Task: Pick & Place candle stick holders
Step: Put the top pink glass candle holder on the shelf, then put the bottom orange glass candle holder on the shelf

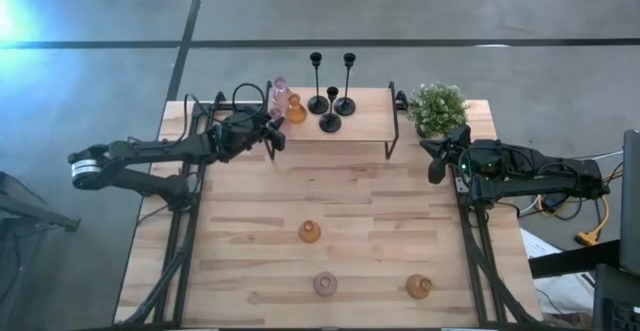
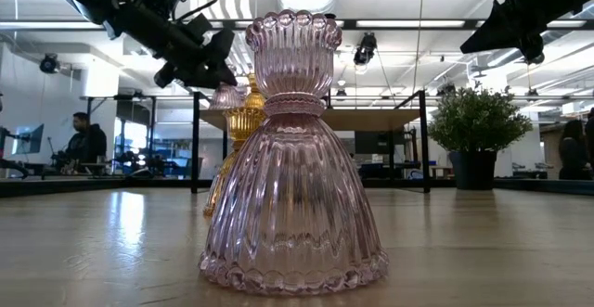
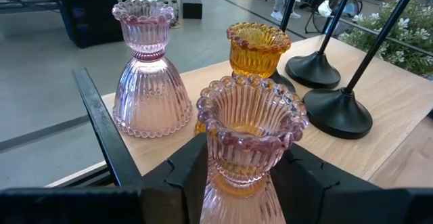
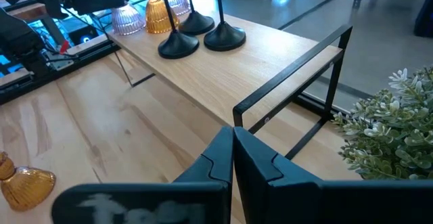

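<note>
A raised wooden shelf (image 1: 360, 121) at the table's far side carries three black candle stick holders (image 1: 331, 101), a pink glass one (image 3: 150, 75) and an amber glass one (image 3: 257, 48). My left gripper (image 1: 272, 134) is at the shelf's near left corner, with a second pink glass holder (image 3: 247, 129) upright between its fingers. Three more glass holders stand on the table: amber (image 1: 310, 232), pink (image 1: 325, 284) and amber (image 1: 418, 287). My right gripper (image 1: 437, 161) waits shut near the shelf's right end. My left gripper has the pink glass holder by its narrow waist (image 3: 240, 173), one finger (image 3: 183, 180) on each side, just under the scalloped cup. The fingers come nearly level from the table's left. The holder stands upright; its base is below the picture, so whether it rests on the shelf is hidden.
A small green plant (image 1: 437, 108) stands off the shelf's right end, close to my right gripper. The shelf has thin black metal rails (image 3: 101, 129) at its ends. Bare tabletop lies between the shelf and the loose holders.
</note>
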Motion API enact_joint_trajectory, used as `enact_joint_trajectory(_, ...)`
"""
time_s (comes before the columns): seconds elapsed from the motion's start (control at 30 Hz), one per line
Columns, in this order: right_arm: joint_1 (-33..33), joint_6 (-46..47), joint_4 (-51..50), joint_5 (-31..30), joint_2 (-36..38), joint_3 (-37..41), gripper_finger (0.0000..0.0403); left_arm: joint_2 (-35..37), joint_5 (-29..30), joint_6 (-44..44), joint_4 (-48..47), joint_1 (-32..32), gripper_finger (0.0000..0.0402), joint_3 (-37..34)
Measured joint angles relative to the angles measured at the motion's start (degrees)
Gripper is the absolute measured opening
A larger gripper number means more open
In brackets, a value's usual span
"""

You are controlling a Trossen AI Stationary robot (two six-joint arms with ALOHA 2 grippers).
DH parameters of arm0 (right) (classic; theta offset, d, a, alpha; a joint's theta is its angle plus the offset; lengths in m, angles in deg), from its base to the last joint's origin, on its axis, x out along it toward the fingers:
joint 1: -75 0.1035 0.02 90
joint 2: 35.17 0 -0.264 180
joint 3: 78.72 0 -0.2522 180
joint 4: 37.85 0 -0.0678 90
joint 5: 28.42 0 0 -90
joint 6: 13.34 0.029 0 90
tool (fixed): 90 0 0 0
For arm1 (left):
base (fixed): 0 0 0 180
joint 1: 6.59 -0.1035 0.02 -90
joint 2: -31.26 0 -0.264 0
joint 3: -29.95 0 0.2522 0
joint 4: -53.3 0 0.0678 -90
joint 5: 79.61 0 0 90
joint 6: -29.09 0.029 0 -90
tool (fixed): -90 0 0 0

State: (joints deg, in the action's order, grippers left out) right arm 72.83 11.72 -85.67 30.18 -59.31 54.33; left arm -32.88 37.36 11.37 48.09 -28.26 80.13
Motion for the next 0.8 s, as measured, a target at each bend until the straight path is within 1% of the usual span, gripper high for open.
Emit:
enact_joint_trajectory(0.1, 0.01, 0.00, 0.00, 0.00, 0.00, -0.01, 0.0008, -0.04, 0.04, 0.01, -0.08, 0.00, 0.0157, -0.03)
enact_joint_trajectory(0.2, 0.00, -0.02, 0.00, 0.00, -0.01, -0.01, 0.0008, -0.07, 0.03, -0.16, -0.16, -0.01, 0.0173, -0.07)
enact_joint_trajectory(0.8, 0.01, 0.00, -0.01, 0.00, -0.01, -0.01, 0.0008, -0.20, -0.30, -0.12, -0.40, -0.02, 0.0309, -0.22)
